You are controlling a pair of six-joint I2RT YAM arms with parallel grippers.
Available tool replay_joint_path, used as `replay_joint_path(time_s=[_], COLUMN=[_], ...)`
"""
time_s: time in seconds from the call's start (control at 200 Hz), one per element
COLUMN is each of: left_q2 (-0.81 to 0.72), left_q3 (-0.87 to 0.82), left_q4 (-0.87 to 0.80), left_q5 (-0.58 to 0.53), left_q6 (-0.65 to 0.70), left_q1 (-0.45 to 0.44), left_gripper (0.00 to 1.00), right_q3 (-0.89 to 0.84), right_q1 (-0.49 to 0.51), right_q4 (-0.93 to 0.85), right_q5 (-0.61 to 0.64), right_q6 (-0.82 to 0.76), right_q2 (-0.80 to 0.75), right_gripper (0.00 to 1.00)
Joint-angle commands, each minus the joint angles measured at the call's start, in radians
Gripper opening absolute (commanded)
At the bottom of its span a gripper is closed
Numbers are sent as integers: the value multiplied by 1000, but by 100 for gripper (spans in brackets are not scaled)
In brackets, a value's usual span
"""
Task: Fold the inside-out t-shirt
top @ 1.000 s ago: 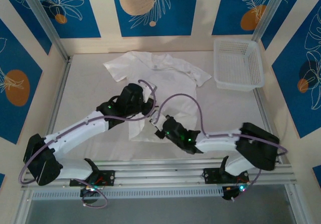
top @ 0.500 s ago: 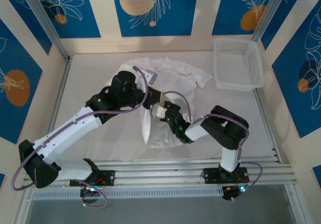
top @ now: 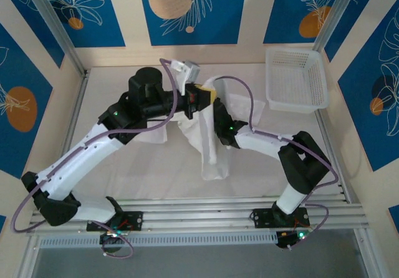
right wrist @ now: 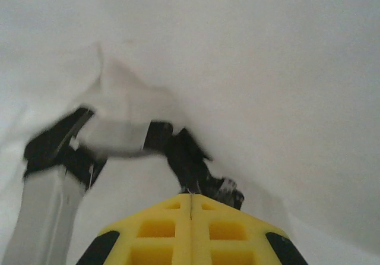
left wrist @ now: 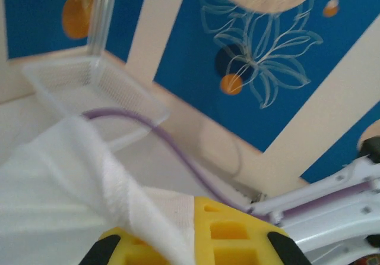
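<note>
Fingers point(left wrist: 237, 214) of left gripper point(top: 201, 97) pinch the inside-out t-shirt point(top: 211, 153) aloft for folding, and it hangs crumpled.

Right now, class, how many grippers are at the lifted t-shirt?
2. The left gripper pinches the raised top of the t-shirt from the left; the right gripper sits well below it, by the hanging cloth.

The t-shirt point(top: 213, 148), thin white cloth, is pinched at a ribbed edge point(left wrist: 113, 188) by the closed left tool point(top: 198, 98), with the right tool point(top: 215, 105) well below it, by the hanging cloth. From there it hangs in a long, crumpled fold, its lower end on the surface point(top: 124, 166). Looser cloth spreads to either side below the tools.
</note>
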Motion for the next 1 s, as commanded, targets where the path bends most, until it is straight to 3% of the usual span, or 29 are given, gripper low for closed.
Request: replay_joint_path(time_s=[0.0,0.1,0.275,0.46,0.57,0.71,0.895,0.995], left_q2=[33,52,92,184,250,338,453,470], left_q3=[131,174,197,294,371,504,724,761], left_q4=[54,56,67,77,52,20,-95,-136], left_q5=[58,48,36,75,86,128,156,145], left_q6=[35,65,46,10,10,15,72,105], left_q1=[-48,-74,-86,-128,-148,-194,-269,-291], left_gripper=[0,0,0,0,0,0,0,0], right_q3=[58,149,203,272,340,455,601,675], right_q1=[11,36,1,44,62,64,45,42], right_q4=[-158,-265,-204,-237,-303,-411,-528,-590], right_q5=[-183,-244,-385,-406,-471,-460,-416,-428], right_q6=[145,189,399,506,547,558,601,604], right_q2=[102,118,40,243,340,412,484,529], right_gripper=[0,0,3,2,7,24,67,81])
